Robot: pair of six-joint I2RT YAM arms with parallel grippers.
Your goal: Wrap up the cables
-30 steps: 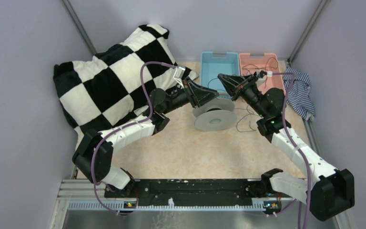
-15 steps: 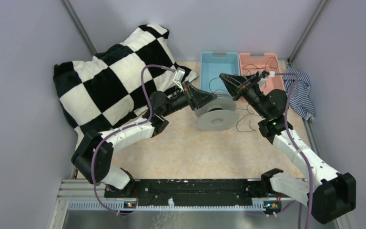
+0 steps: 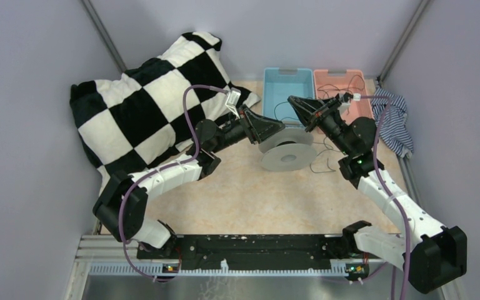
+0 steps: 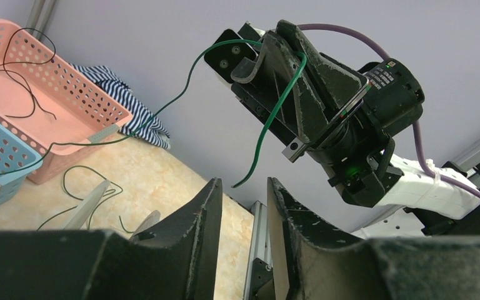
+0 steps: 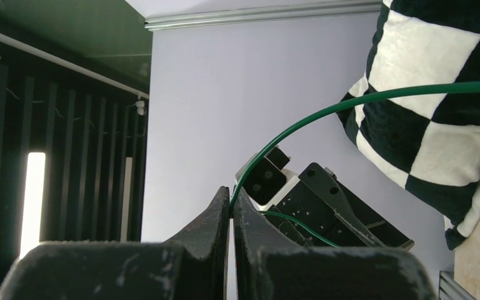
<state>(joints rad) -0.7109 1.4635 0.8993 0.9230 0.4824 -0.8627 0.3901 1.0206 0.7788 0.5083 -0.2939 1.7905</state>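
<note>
Pinching cable point(image 5: 350, 103) tight, right gripper point(image 5: 231, 201) is facing left gripper point(image 4: 244, 182), whose jaws are standing apart, empty; cable's loose end is dangling toward that gap, spool point(image 3: 287, 156) just below.

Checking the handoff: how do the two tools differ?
The left tool is open and empty; the right tool is shut on the thin green cable. The left is at the pale grey round spool; the right is farther back, near the light blue bin. Both are black.
</note>
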